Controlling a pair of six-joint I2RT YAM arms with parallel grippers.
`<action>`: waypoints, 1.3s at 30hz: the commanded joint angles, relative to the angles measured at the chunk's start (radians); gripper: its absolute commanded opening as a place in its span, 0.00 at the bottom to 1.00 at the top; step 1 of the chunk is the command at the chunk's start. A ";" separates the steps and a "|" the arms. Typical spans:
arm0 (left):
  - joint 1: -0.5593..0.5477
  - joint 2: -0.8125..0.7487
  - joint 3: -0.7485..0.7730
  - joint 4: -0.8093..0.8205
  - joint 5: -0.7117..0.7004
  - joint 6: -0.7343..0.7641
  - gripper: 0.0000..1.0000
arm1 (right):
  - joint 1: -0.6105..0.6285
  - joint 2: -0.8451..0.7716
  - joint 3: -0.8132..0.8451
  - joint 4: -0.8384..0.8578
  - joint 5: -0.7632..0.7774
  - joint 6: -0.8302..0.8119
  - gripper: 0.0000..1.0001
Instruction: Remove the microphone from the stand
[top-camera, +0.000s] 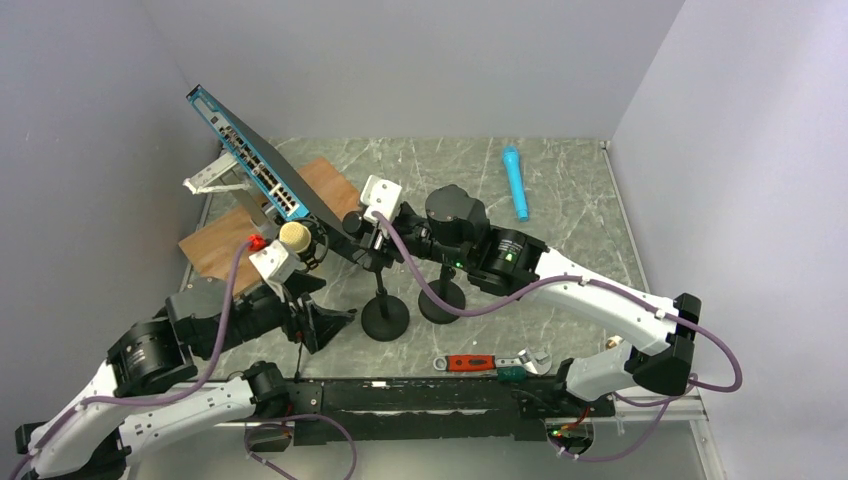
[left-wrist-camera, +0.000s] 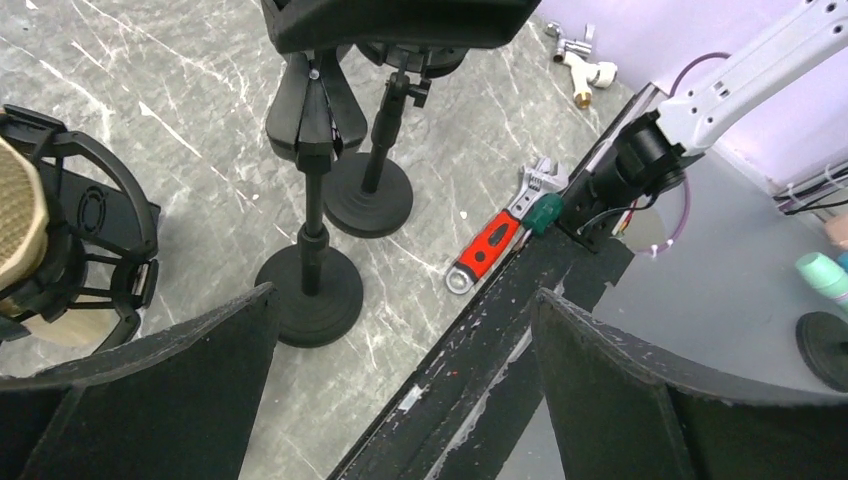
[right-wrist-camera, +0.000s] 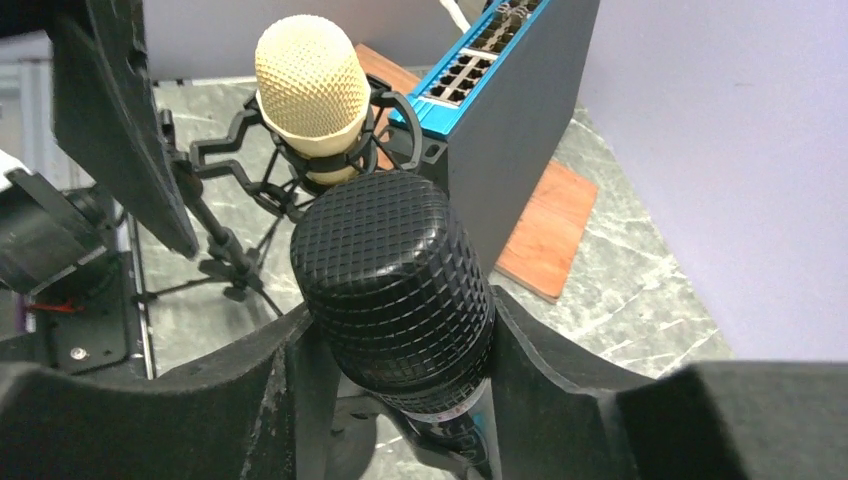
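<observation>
A black microphone with a mesh head sits between the fingers of my right gripper, which is shut on it just below the head. Its lower body shows between the fingers. In the top view this gripper holds the microphone above a black stand with a round base. The stand and its clip show in the left wrist view. My left gripper is open and empty, well above the table near the stand.
A cream microphone hangs in a black shock mount left of the stands. A second round-base stand, a blue network switch, a wooden board, a blue cylinder and a red wrench are around.
</observation>
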 joint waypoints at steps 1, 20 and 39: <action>-0.002 -0.031 -0.069 0.142 0.009 0.032 0.96 | 0.004 0.003 0.051 0.022 0.034 -0.017 0.40; -0.002 0.070 -0.163 0.460 -0.086 0.313 0.81 | 0.005 -0.018 0.022 0.057 0.012 0.009 0.10; -0.003 0.132 -0.223 0.517 -0.236 0.361 0.80 | 0.005 -0.020 0.020 0.064 -0.012 0.018 0.08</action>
